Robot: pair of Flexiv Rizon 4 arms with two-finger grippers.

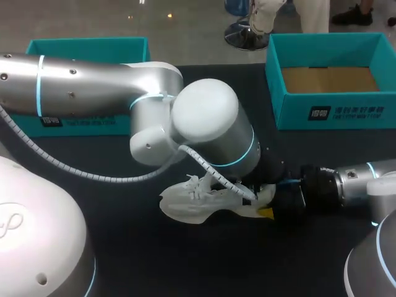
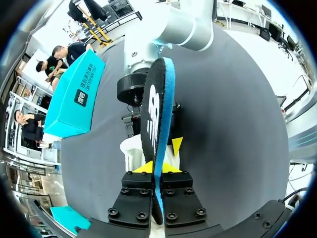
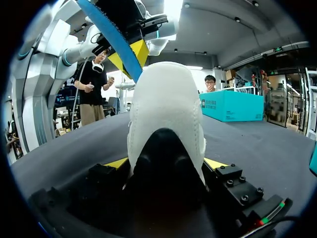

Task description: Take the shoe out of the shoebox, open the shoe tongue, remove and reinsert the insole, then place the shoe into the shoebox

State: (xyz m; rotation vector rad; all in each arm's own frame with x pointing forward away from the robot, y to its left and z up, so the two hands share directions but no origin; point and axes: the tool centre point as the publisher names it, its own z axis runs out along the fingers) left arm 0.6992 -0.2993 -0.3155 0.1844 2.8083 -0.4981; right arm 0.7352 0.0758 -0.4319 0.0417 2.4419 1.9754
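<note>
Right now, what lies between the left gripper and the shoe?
The insole, black with a blue edge, clamped edge-on in the left gripper and reaching toward the white shoe; the left wrist view shows it.

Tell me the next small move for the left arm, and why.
Probably lift the left gripper to carry the insole clear of the white shoe. The insole is out, pinched in the left gripper just above the white shoe, whose heel end the right gripper clamps.
</note>
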